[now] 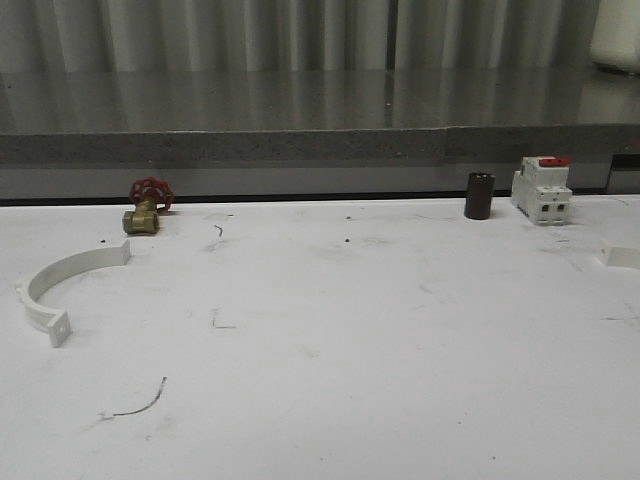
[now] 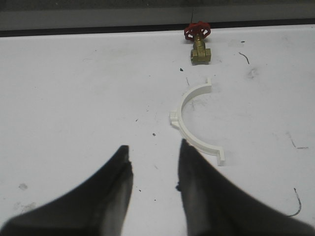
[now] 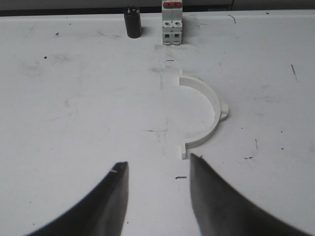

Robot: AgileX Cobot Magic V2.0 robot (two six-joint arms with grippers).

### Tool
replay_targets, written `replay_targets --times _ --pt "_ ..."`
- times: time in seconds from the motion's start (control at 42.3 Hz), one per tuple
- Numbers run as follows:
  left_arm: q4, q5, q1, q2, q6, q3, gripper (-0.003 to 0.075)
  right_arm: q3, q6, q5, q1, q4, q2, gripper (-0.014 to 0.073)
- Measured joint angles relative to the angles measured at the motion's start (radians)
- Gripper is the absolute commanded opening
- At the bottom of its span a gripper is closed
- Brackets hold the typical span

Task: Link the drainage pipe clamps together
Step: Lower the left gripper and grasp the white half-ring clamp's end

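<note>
Two clamp halves lay flat on white table (image 1: 330,330), well apart. Left half-ring (image 1: 62,283) sat near table's left edge, in front of the brass valve (image 1: 143,218) with red handwheel, not touching it; open side faced right toward bare table. Same half (image 2: 194,118) seen from left wrist, just ahead of left claw (image 2: 153,152), spread, nothing between fingers, hovering over bare surface. Right half-ring (image 3: 203,115) lay ahead of right claw (image 3: 156,169), also spread and empty; nearest end tab well below the fingertips (image 3: 194,162), not touched. From front, only a tab end (image 1: 620,256) showed at right edge of view, in front of the red-topped breaker (image 1: 541,188). Dark cylinder (image 1: 479,195) stood upright just left of breaker, both along table's far edge. Wide open table between valve and breaker, only scuffs and marks.
</note>
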Motion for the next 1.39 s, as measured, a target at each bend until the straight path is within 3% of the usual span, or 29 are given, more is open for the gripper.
replay_targets --times 0.047,0.284,0.591,1.394 --pt "0.000 0.000 0.000 0.000 0.000 0.000 0.0475 0.000 0.000 0.001 0.000 0.000 0.000 0.0458" --pt "-0.017 0.031 0.000 0.077 0.000 -0.043 0.0472 0.000 0.000 0.003 0.000 0.000 0.000 0.0456" --pt "-0.024 0.131 0.000 0.363 0.000 -0.199 0.0472 0.000 0.000 0.005 0.000 0.000 0.000 0.0456" --pt "-0.043 0.119 -0.075 1.065 0.000 -0.515 0.0472 0.000 0.000 0.005 0.000 0.000 0.000 0.0456"
